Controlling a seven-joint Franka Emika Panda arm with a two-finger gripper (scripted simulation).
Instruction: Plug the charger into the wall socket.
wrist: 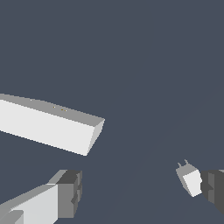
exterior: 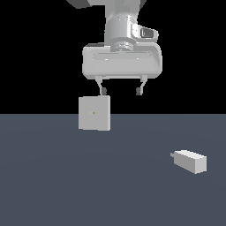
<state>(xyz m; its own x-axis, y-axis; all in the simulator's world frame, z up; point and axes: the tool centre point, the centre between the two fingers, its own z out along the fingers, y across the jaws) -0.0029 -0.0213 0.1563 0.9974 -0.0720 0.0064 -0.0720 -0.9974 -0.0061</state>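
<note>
Pale grey against the dark slate floor [exterior: 66, 185], the charger [exterior: 190, 160] lies on its side toward the exterior view's right, a small oblong block with a short stub poking from the end that faces the exterior view's left. Nothing touches it. Well apart from it, toward the exterior view's left and farther back, the wall socket [exterior: 94, 113] hangs upright above the floor, a flat square plate with a tiny mark at its centre.

Above the socket hangs the Panda arm's gripper [exterior: 121, 91], its broad white hand pointing straight down. Both dark fingertips [exterior: 103, 91] are spread wide with empty space between them; the gripper is released and grasps nothing. One fingertip sits just over the socket's top edge, the other out past its side toward the exterior view's right; whether they are directly above the plate or nearer the camera I cannot tell.

From the wrist view, the socket [wrist: 48, 124] shows as a long thin slab seen edge-on, and the charger [wrist: 190, 179] peeks out beside one dark finger pad [wrist: 214, 189], its two little prongs visible
</note>
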